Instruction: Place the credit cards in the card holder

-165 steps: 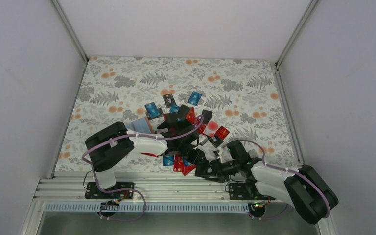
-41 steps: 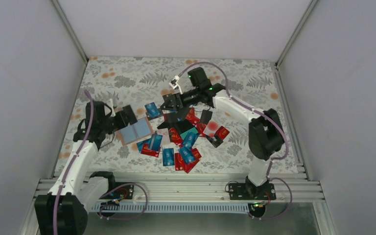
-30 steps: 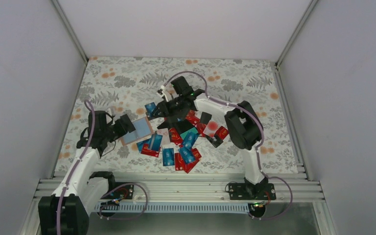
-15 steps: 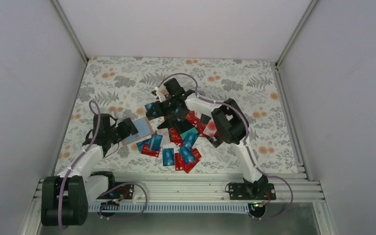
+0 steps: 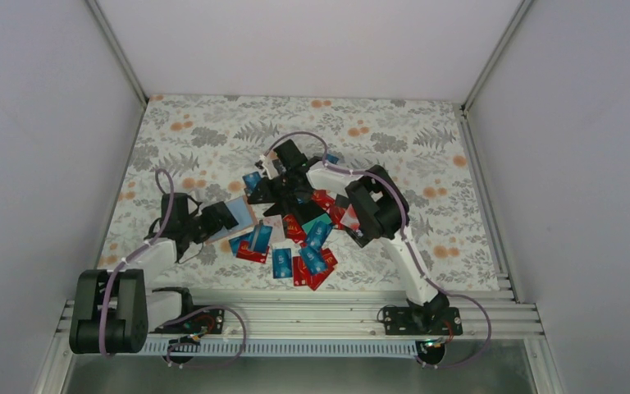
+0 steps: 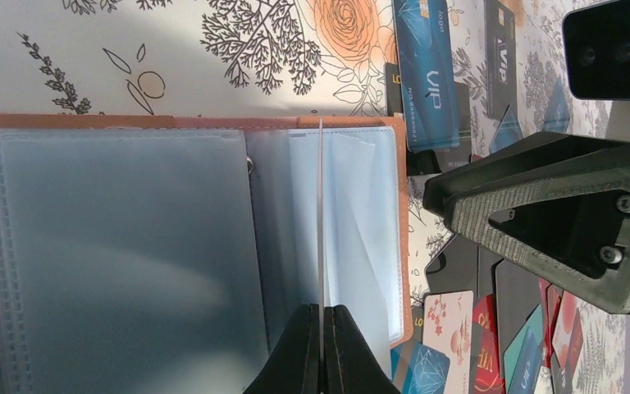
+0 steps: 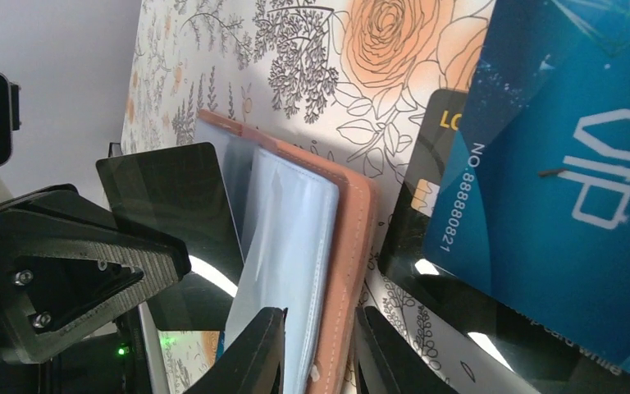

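The tan card holder lies open left of the card pile, its clear sleeves up. In the left wrist view my left gripper is shut on one black card that stands on edge over the holder. In the top view it sits at the holder's left side. My right gripper reaches in from the right. In its wrist view it is part open over the holder's tan edge and outer sleeve. The credit cards, blue, red, black and teal, lie scattered beside the holder.
A blue VIP card lies on a black card just right of the holder; the blue card also shows in the left wrist view. Grey walls and rails enclose the floral mat.
My right arm has folded and swung left from the far middle of the mat to the holder's right edge. My left arm has drawn back toward its base, still holding the black card.
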Available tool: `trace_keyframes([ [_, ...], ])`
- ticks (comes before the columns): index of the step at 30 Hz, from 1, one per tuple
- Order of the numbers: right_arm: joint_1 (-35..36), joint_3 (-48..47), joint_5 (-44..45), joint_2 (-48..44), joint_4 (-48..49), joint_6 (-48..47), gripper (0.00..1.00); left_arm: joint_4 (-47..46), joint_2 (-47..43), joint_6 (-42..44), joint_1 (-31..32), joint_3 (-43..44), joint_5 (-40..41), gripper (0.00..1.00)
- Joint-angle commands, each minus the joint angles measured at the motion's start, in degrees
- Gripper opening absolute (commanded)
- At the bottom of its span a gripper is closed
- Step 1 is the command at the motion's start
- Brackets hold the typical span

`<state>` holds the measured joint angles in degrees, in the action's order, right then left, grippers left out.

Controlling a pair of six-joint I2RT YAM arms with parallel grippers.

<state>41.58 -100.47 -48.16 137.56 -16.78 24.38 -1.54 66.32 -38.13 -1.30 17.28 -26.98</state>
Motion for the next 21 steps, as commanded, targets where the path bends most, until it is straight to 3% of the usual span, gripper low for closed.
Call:
trace_keyframes([
  [1,0.6,-0.37,-0.18,1.17,1.37,-0.87,0.24,-2.2,0.31,-0.6,0.34,-1.11,-0.43,0.02],
  [21,0.56,1.35,-0.65,2.87,2.19,-0.76,0.22,-8.58,7.6,-1.55,0.69,-3.22,-5.23,0.02],
])
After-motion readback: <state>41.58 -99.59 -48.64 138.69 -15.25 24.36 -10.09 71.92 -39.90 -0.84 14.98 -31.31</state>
